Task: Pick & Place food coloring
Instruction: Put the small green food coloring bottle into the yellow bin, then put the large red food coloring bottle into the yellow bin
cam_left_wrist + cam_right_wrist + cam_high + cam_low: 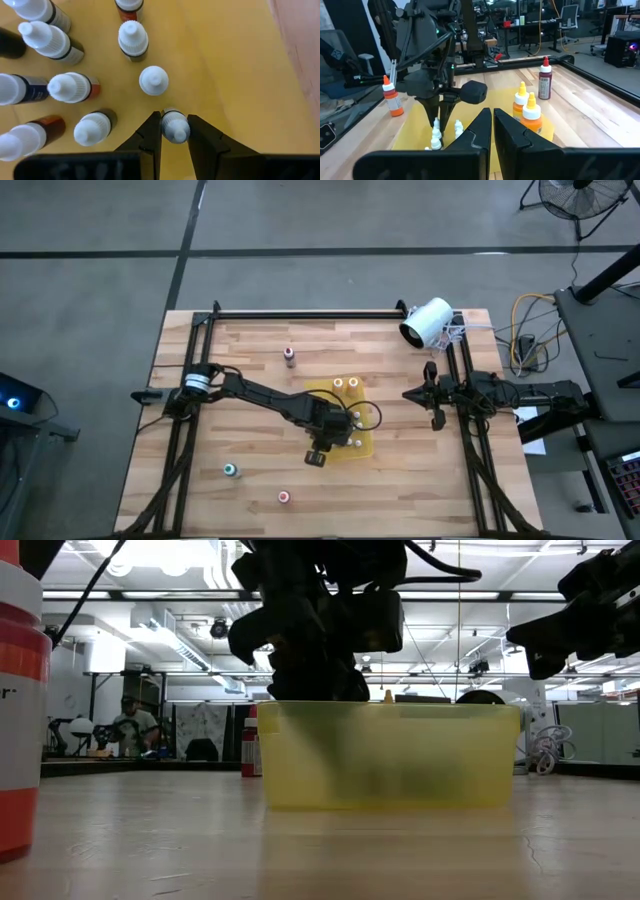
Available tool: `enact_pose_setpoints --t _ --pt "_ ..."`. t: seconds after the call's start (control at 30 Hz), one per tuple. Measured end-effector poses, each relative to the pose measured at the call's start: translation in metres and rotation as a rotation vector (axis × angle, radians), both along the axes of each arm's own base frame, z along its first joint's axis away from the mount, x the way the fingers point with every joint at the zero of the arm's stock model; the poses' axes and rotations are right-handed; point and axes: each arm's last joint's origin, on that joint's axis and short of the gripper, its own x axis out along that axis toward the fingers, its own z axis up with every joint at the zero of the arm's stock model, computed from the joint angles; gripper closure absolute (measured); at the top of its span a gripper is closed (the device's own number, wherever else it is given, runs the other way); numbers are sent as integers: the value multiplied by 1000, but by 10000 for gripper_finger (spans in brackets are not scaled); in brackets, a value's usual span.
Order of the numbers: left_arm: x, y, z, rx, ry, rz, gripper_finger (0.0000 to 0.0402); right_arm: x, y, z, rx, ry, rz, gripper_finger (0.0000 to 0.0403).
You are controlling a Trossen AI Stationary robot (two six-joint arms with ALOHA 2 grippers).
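A yellow tray lies mid-table and holds several small white-capped bottles of food coloring and two orange-topped ones. My left gripper reaches down into the tray and is shut on one small white-capped bottle. My right gripper is shut and empty, waiting near the table's right edge. A maroon-topped bottle, a teal-topped one and a pink-topped one stand upright on the table outside the tray. My left gripper pinches the small bottle's white cap between its two fingers, one on each side. The fingers come from above, pointing down. The bottle stands upright among the others in the tray; I cannot tell whether it is lifted off the tray floor.
A big white cylinder-shaped device lies at the far right corner with cables beside it. A black frame rail runs along the far edge. In the low view the tray's yellow wall hides the bottles inside.
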Motion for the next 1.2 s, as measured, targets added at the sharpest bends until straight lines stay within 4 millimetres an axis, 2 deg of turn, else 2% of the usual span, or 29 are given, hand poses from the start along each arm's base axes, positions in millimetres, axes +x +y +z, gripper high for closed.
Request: enact_pose_setpoints --t 0.9,1.2 --pt "2 1 0 -5 -19 -4 347 0 0 0 -1 1 0 390" --pt "1 1 0 -10 -11 2 281 0 0 0 -1 1 0 390"
